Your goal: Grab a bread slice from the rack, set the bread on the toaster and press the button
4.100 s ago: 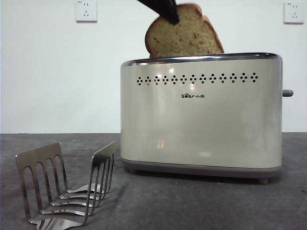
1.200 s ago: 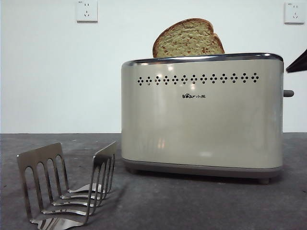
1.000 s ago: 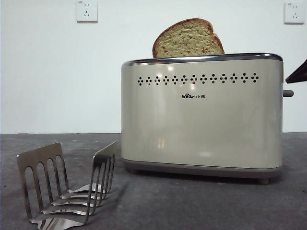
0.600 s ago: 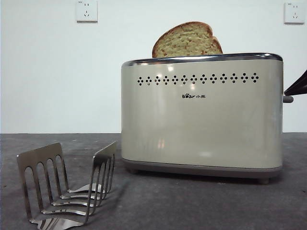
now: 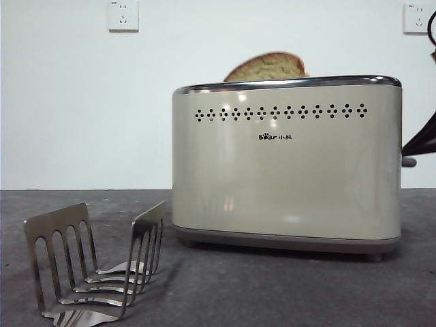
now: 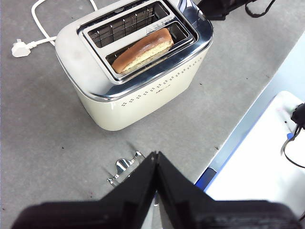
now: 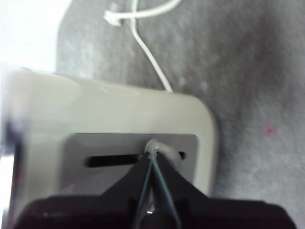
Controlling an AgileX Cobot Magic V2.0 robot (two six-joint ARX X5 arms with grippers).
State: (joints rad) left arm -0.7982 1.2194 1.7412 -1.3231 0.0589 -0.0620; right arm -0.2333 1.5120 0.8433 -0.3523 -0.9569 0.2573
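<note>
1. A white wall with two sockets (image 5: 122, 15) stands behind a grey table (image 5: 272, 286).
2. The toaster (image 5: 286, 163) stands on the table, cream with a chrome top rim and a row of dotted vent holes. The front reads "Bear" (image 5: 268, 136), followed by small characters too fine to read.
3. The bread (image 5: 267, 67) sits low in a toaster slot, only its rounded crust showing above the rim in the front view. In the left wrist view it lies in the slot (image 6: 143, 49) nearer the vented side; the other slot shows bare wire.
4. The right gripper (image 7: 153, 155) has its jaws closed together, tips resting on the grey button (image 7: 164, 152) at the toaster's narrow end. It grips nothing. In the front view it is a dark tip (image 5: 421, 139) at the right edge, just above the button (image 5: 409, 161).
5. The left gripper (image 6: 156, 156) hangs above the table, jaws shut and holding nothing, well apart from the toaster.
6. The rack (image 5: 95, 262) stands near the toaster's left side.
7. A white cord (image 6: 35, 24) with its plug lies on the table behind the toaster.
</note>
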